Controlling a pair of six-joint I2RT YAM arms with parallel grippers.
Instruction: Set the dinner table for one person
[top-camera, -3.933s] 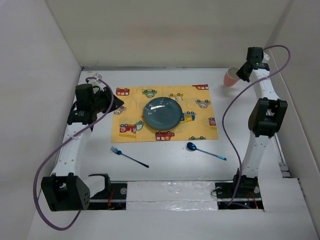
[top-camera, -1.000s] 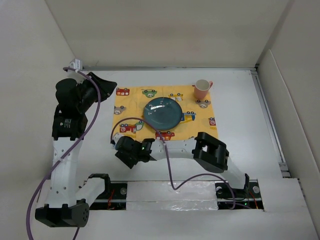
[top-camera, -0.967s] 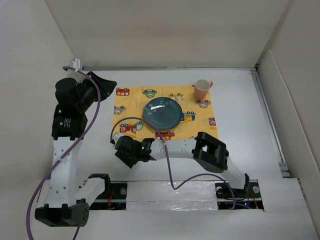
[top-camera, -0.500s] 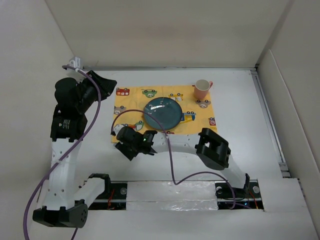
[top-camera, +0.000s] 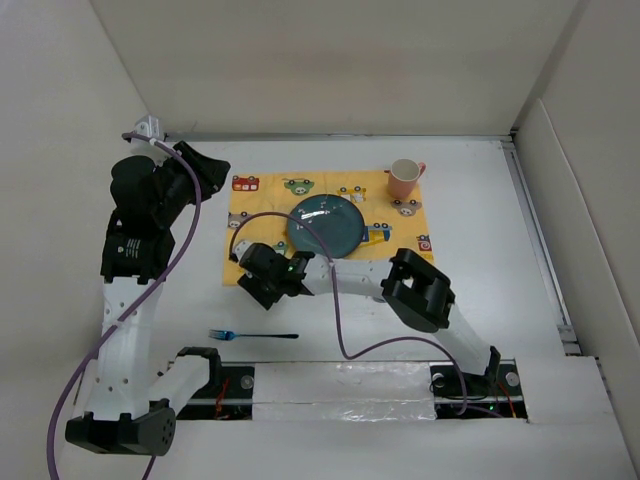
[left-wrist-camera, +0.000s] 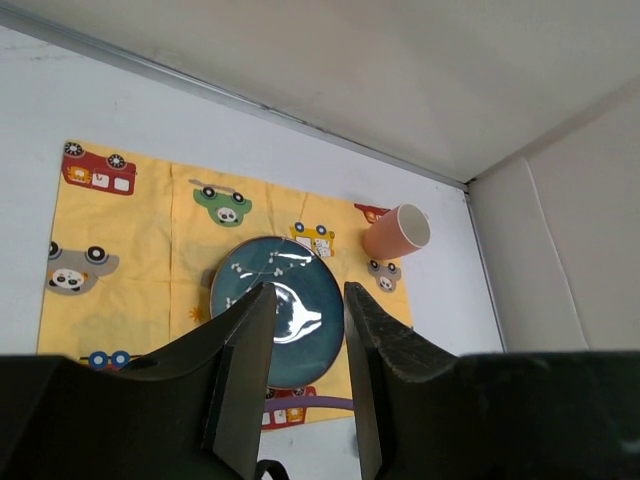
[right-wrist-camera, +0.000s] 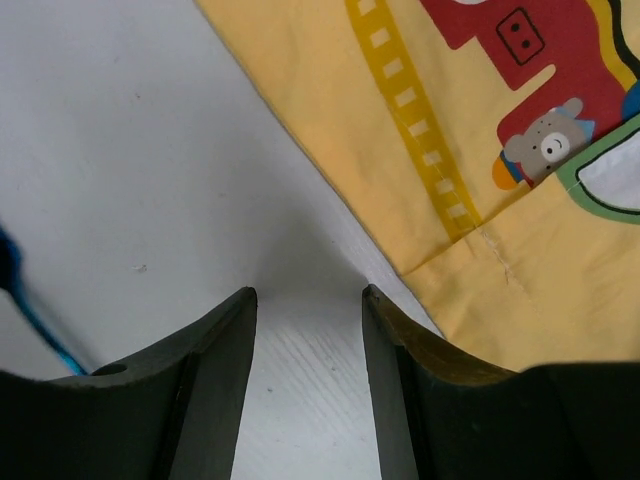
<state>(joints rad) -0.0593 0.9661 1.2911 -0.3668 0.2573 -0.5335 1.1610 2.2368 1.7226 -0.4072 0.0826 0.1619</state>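
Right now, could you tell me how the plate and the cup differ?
The plate is dark teal and flat; the cup is salmon pink and upright. The plate sits mid-mat, the cup at its far right corner. Both rest on the yellow mat.

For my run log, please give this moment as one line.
plate: on placemat | cup: placemat far-right corner | fork: on dinner table | right gripper: open, empty, by placemat's near-left corner | left gripper: open, empty
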